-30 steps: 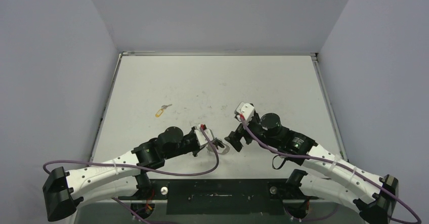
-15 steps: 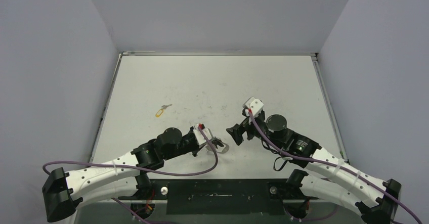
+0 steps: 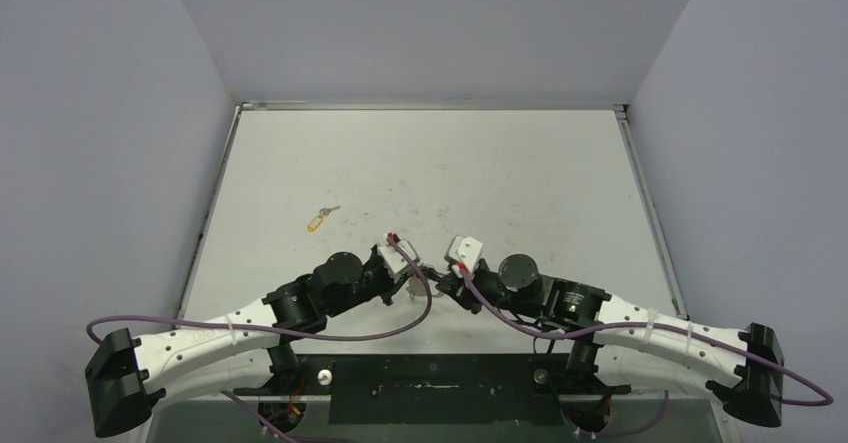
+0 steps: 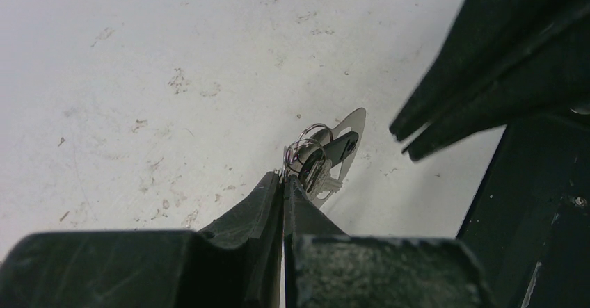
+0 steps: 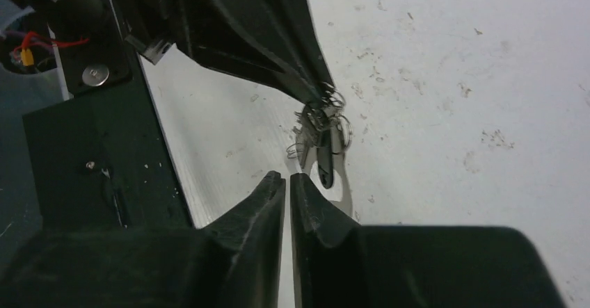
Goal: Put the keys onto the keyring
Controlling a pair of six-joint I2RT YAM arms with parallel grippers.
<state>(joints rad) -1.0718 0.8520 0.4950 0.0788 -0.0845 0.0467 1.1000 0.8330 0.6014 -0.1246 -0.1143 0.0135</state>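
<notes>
Now R end effector (image 5: 287,176) has swung in beside keyring (image 4: 353,122), fingers closed.

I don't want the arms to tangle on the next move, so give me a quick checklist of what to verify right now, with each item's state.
1. Left gripper holds keyring: ok, shut on its small rings.
2. Right gripper free: ok, jaws nearly together, nothing between.
3. Grippers apart: ok, close but not touching.
4. Yellow-tagged key on keyring: not ok, lies alone on the table.
5. Dark piece among the rings is a threaded key: cannot tell.
</notes>
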